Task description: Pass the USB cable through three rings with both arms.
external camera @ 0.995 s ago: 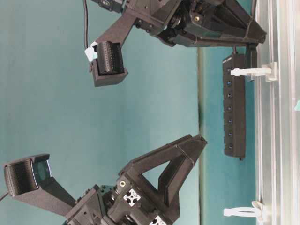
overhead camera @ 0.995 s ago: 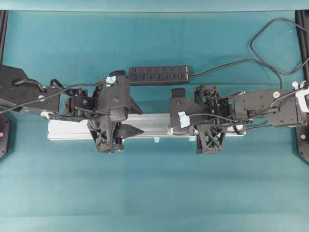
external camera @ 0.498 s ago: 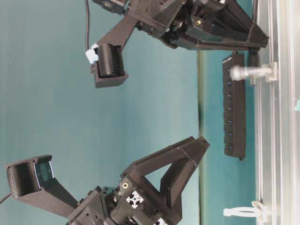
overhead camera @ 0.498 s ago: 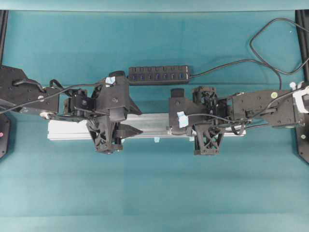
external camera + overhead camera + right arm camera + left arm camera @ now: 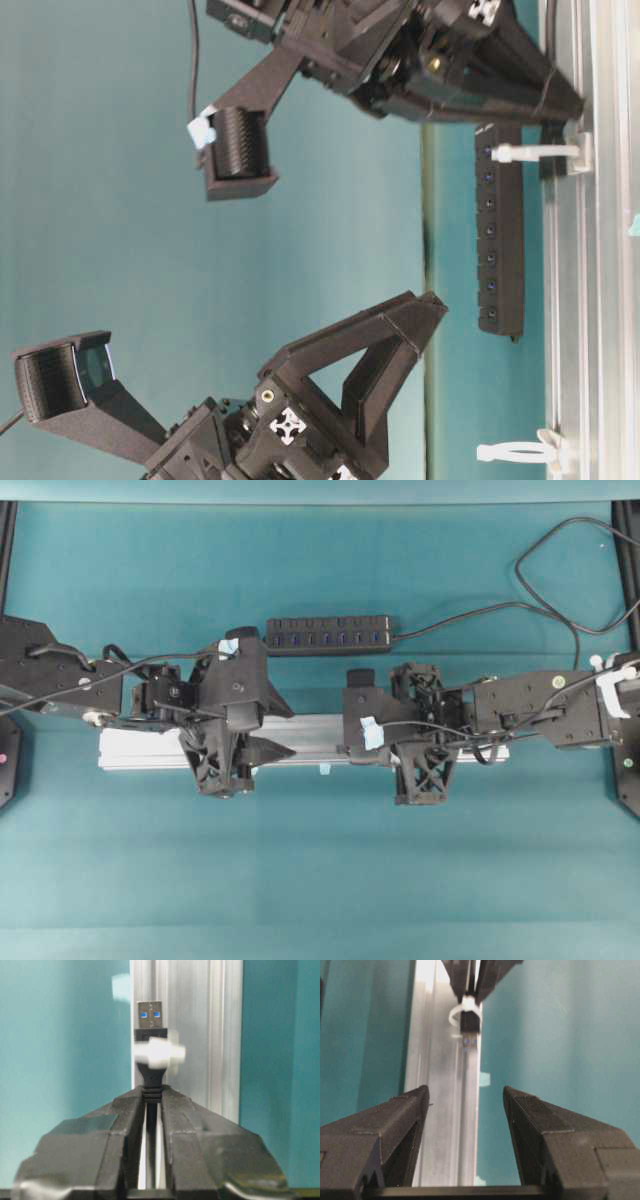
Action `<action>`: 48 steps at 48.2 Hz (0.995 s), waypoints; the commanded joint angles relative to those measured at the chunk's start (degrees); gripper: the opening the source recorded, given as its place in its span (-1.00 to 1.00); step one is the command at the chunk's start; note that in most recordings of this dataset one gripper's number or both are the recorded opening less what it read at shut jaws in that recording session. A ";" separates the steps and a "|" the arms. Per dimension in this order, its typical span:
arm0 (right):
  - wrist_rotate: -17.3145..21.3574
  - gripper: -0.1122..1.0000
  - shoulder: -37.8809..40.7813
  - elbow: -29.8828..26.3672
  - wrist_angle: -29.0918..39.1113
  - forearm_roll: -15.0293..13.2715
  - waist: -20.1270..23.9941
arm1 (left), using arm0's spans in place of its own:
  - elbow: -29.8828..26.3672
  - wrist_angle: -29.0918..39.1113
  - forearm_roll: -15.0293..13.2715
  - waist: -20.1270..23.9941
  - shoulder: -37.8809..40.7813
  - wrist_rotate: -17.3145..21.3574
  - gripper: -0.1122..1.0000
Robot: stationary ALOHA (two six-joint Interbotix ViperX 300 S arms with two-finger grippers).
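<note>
Teal tabletop, silver rail (image 5: 310,735) mid-frame. Right gripper (image 5: 152,1097) pinches the USB cable (image 5: 151,1025), plug poking through one ring (image 5: 159,1052); left gripper (image 5: 465,1110) gapes empty, waiting. Probably two rings left.

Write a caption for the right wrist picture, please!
Right gripper pushes the USB plug through a white ring on the rail.

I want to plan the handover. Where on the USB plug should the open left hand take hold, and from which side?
Probably the black body of the USB plug, just behind its silver tip. The plug pokes through a ring toward the left hand, whose fingers already straddle the rail. So come straight along the rail, head-on. The right hand grips the cable behind the ring, leaving only the front free.
</note>
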 commanded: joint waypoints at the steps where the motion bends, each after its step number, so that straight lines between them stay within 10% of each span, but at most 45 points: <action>1: 0.97 -0.91 -0.26 -0.97 -1.58 0.18 0.09 | -0.44 -1.85 0.09 0.00 -0.35 -0.09 0.32; 48: 3.25 -0.91 -0.62 -0.35 -2.46 0.18 0.00 | -8.79 -10.55 0.09 0.09 17.05 0.18 0.25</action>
